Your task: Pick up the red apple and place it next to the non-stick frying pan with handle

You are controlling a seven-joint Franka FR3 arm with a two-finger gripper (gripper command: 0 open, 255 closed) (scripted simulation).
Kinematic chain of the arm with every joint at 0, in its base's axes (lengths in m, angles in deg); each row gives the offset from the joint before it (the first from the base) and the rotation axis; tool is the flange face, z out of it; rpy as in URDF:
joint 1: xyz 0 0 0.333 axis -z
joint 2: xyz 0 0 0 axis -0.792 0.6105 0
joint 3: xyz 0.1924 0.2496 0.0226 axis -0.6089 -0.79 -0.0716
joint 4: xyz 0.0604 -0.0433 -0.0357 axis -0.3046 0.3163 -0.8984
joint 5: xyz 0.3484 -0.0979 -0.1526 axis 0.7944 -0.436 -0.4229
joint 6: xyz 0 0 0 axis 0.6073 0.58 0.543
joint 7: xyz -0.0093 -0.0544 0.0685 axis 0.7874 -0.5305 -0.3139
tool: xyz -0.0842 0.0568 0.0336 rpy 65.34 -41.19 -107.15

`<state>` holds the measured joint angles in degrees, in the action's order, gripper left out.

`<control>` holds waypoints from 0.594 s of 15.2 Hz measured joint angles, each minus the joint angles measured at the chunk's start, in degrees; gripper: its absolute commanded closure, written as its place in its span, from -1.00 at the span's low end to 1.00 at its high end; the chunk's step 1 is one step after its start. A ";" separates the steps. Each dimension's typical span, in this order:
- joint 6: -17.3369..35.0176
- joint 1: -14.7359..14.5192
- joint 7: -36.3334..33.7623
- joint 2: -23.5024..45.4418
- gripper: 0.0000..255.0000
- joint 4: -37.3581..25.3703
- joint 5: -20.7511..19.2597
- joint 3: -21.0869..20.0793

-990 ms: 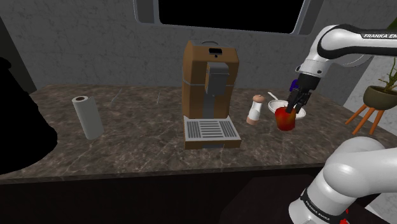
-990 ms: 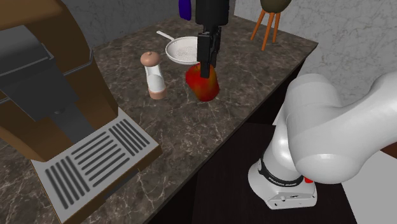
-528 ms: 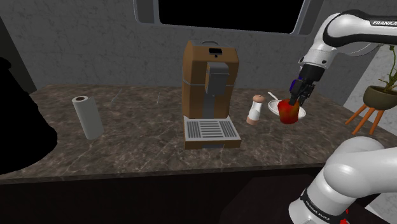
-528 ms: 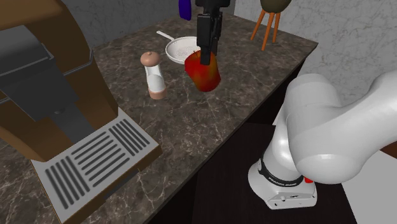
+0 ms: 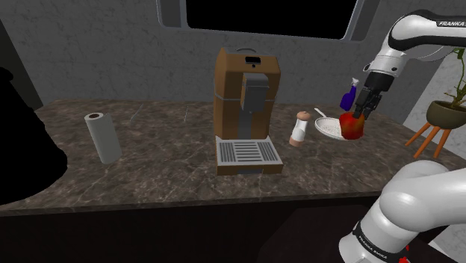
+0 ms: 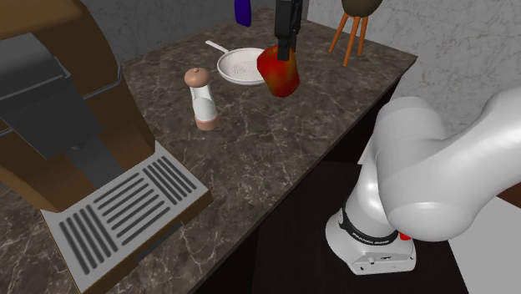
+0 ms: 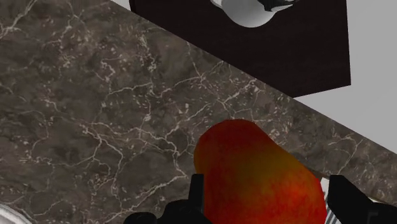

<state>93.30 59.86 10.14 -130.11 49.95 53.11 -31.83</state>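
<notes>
Countertop, dark marbled stone, surveyed L to R in shoulder view.

- Paper roll: upright, at 9 o'clock of coffee machine, well apart from it.
- Machine: brown, approx. mid-counter, grey drip tray at its foot.
- Shaker: upright, brown cap, at 3 o'clock of machine, just beside pan.
- Pan: pale, shallow, flat on counter, handle pointing to approx. 11 o'clock.
- Apple: red w/ orange patch, at 3 o'clock of pan, overlapping its rim in this view.
- Gripper: meets apple from approx. 1 o'clock and grips it near the top.
- Bottle: blue, at 1 o'clock of pan, just beside gripper.
- Plant: potted, on wooden legs, off the counter at 3 o'clock.

Second exterior view, L to R: shaker, pan, apple. Apple sits at 3 o'clock of pan and covers pan's edge. Gripper is at 12 o'clock of apple. Apple appears clear of counter. Whether it touches pan: can't tell.

Wrist view: apple clasped btwn the two fingers, one each side, pads against the fruit. Counter lies beyond apple. Robot's stand shows past counter edge.
</notes>
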 measured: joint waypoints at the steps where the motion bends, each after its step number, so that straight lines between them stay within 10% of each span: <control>1: 0.05 -0.25 1.38 1.37 1.00 -1.42 -0.56 1.49; 9: -1.21 -3.36 13.98 12.41 1.00 -14.41 -3.50 14.92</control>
<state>92.10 56.51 24.12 -117.70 35.54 49.61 -16.91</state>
